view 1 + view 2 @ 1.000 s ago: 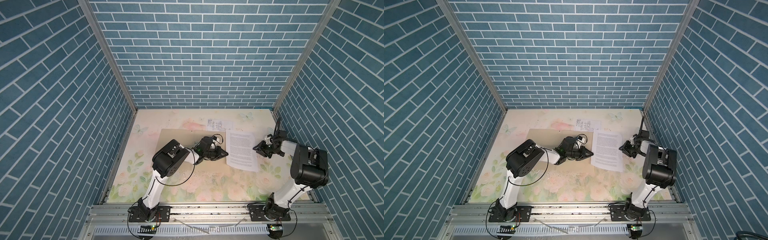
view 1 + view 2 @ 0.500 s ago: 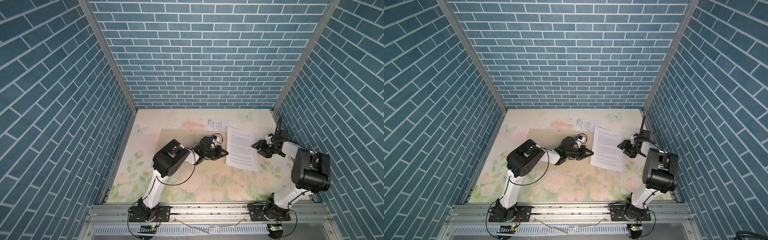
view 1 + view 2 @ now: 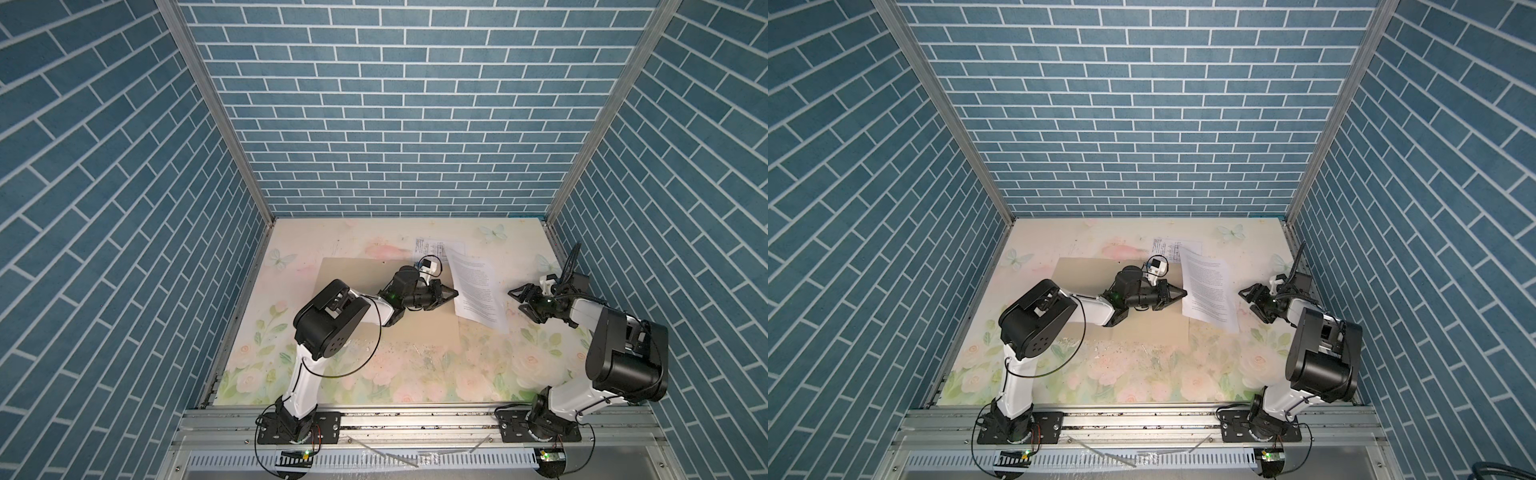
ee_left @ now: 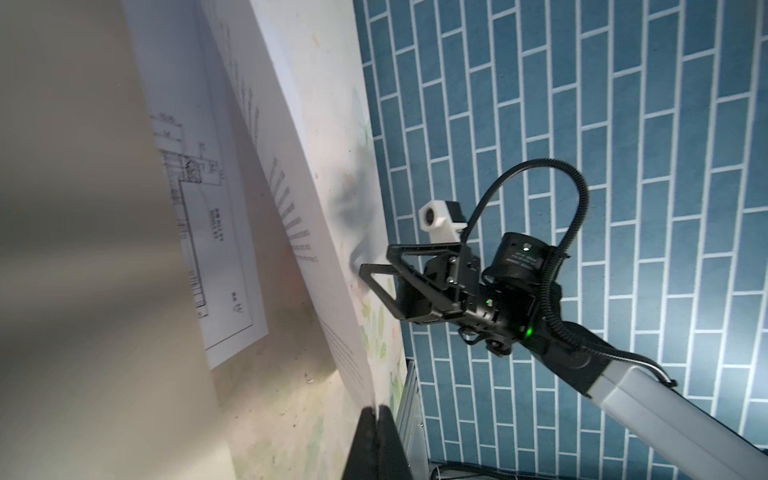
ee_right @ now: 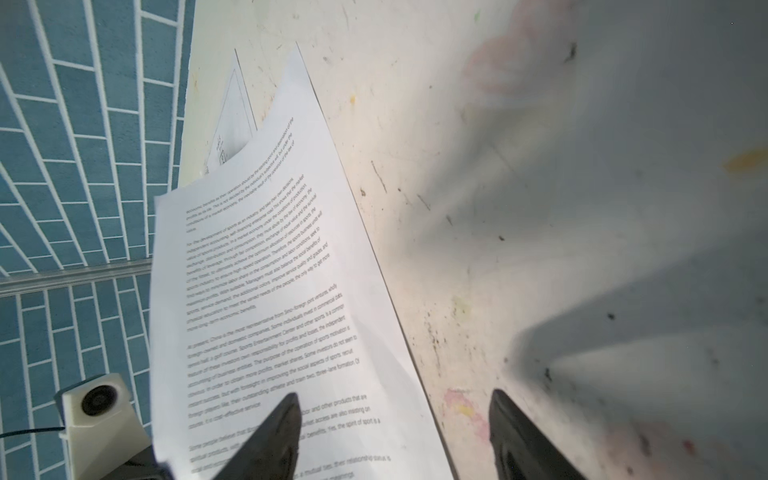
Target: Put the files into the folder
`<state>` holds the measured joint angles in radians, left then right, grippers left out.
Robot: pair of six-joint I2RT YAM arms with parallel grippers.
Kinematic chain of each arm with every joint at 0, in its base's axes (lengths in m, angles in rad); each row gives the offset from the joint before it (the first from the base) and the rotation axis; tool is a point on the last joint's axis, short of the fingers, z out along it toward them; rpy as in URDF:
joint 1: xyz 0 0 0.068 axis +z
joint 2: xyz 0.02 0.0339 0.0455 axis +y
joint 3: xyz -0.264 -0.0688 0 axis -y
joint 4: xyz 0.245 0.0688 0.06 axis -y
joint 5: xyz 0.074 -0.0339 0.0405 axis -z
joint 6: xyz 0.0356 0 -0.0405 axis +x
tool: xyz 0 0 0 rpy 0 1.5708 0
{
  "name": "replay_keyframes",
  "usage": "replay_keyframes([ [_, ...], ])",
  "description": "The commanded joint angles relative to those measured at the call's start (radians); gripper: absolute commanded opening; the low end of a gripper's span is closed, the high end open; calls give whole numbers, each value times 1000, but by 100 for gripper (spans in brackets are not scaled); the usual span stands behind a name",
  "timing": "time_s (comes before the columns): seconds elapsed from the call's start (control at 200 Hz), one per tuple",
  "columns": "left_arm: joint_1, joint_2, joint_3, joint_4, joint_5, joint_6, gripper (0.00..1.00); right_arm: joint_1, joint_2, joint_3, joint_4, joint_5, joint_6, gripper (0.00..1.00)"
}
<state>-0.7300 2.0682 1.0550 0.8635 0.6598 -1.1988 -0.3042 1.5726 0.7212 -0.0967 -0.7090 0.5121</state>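
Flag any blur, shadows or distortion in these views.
Left wrist view: folder blurred close to the lens, soft shadow on the tabletop by the right gripper. Right wrist view: text sheet sharp, tabletop smeared with broad shadows. Both top views: sharp, brick walls splayed by the wide lens.

White text sheet (image 3: 478,291) tilts, raised beside the tan folder (image 3: 353,274); drawing sheet (image 3: 430,248) lies flat beyond.

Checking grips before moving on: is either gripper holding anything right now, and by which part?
The left gripper is shut on the text sheet, pinching its long edge on the folder side. The right gripper is open, holding nothing.
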Motion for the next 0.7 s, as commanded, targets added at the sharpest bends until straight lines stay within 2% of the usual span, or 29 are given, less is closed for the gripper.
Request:
replay_keyframes([
  [0.0,10,-35,-7,43,-16,-19,0,-4,8,-41,80,-47,65,71],
  [0.385,20,-78,25,79,-35,-65,0,-4,-26,-118,134,-87,196,71],
  [0.695,21,-101,11,122,-75,-110,0,-4,-12,-248,398,-168,402,74],
])
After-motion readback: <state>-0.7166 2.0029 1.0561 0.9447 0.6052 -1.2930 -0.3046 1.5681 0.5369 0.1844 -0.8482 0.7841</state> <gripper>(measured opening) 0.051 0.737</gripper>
